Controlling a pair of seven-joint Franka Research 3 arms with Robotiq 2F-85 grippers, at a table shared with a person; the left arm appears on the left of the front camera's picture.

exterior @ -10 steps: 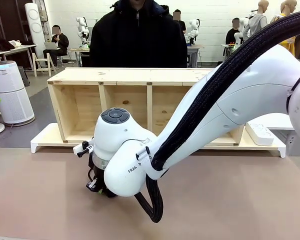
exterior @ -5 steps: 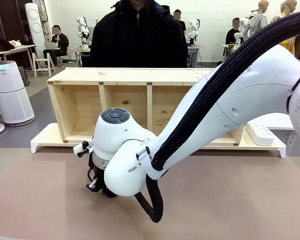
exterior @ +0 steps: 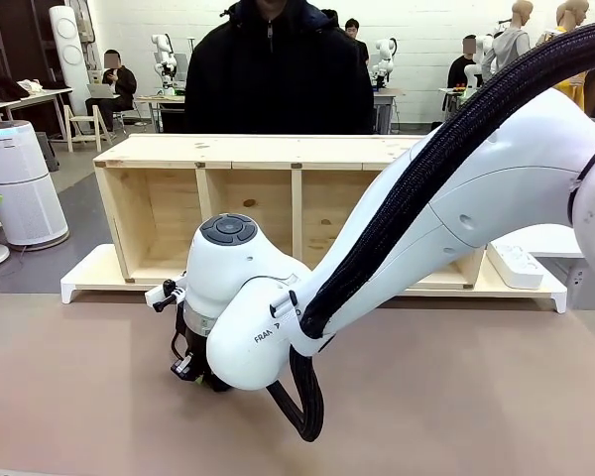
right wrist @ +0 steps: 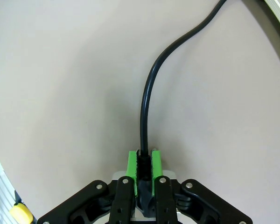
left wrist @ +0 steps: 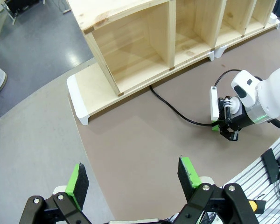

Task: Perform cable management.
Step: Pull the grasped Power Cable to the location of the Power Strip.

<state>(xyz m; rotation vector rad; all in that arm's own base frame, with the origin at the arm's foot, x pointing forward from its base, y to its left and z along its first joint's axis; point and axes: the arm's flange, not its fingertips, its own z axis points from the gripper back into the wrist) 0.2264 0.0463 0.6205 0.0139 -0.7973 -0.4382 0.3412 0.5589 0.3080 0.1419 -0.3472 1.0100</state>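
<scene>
Step in hand, as judged: securing the free end of the cable (right wrist: 144, 112) before routing it. The right arm's fingers (right wrist: 132, 165) were clamped narrow on that end, one green pad on each side, low over the counter (left wrist: 140, 149). From the grip the cable ran across the counter in a loose curve to the foot of the wooden shelf unit (left wrist: 130, 42). The left arm's fingers (left wrist: 77, 179) stood wide apart and empty, high above the counter and well apart from the cable. The next move probably called for lifting the gripped end and guiding it without loosening the clamp, so the slack followed without snagging the shelf base.
</scene>
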